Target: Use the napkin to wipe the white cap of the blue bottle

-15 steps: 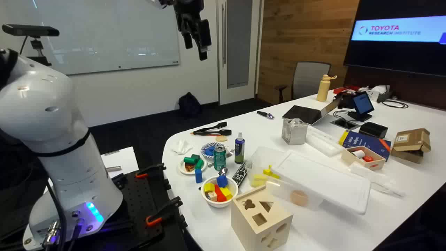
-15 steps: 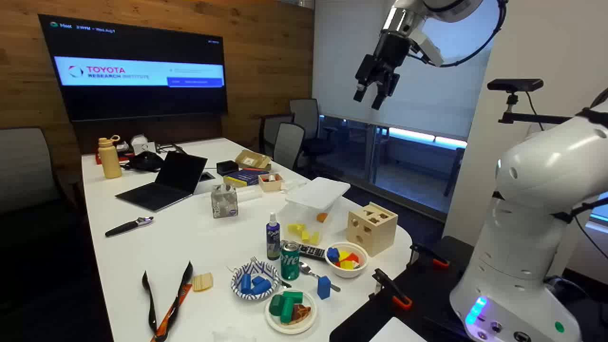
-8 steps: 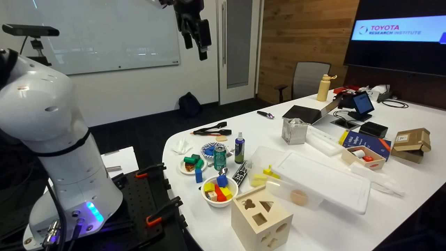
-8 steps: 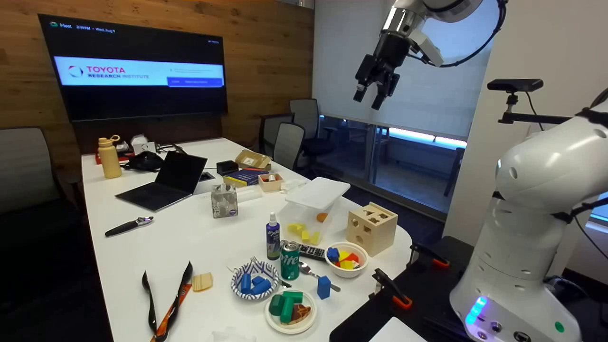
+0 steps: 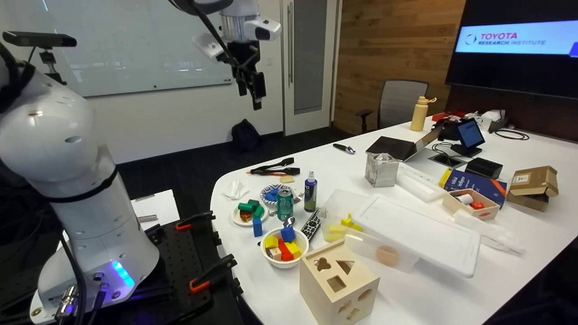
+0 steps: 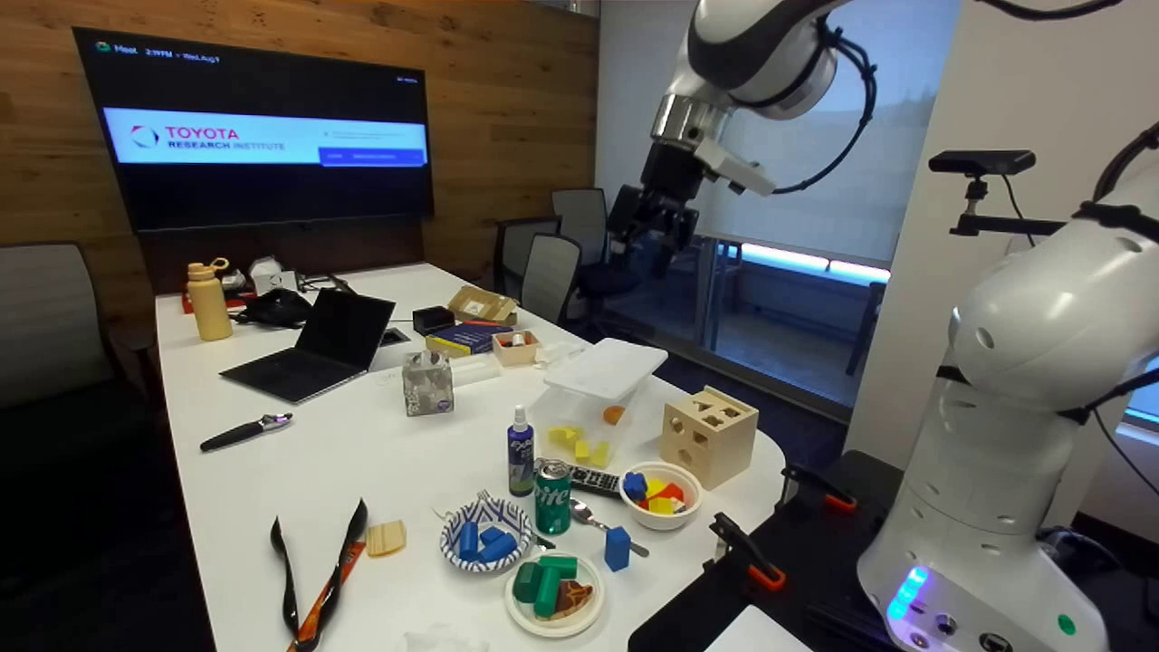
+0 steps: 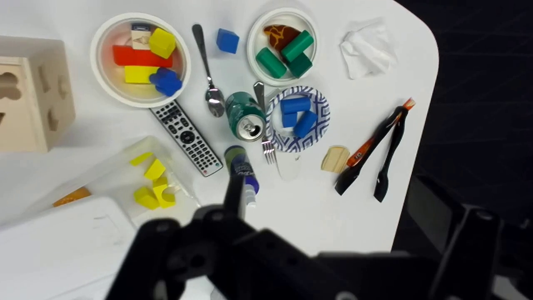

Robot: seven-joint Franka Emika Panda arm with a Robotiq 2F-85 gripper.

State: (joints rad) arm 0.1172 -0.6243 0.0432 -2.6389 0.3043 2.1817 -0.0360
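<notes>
Both jaws of the gripper (image 7: 333,200) are seen spread wide in the wrist view, and in both exterior views the gripper is held well above the white table (image 5: 341,174). The crumpled napkin (image 7: 368,49) is placed near a rounded corner of the table. Farther in from that corner, away from the edges, the blue Expo spray bottle (image 6: 521,464) is stood upright, topped by its white cap (image 6: 520,417). Just beside it, toward the edge by the robot base (image 5: 97,243), the Sprite can (image 6: 553,498) is set. Along that edge, the white plate (image 7: 283,12) of green blocks (image 7: 270,62) is put between the napkin and a blue block (image 7: 227,41). Black tongs (image 7: 390,156) are laid beside the long edge that is met at the napkin's corner. Near the other rounded corner, the wooden shape-sorter box (image 6: 711,437) is stood, and between it and the blue block the white bowl (image 7: 95,60) is filled with coloured blocks (image 7: 143,56).
</notes>
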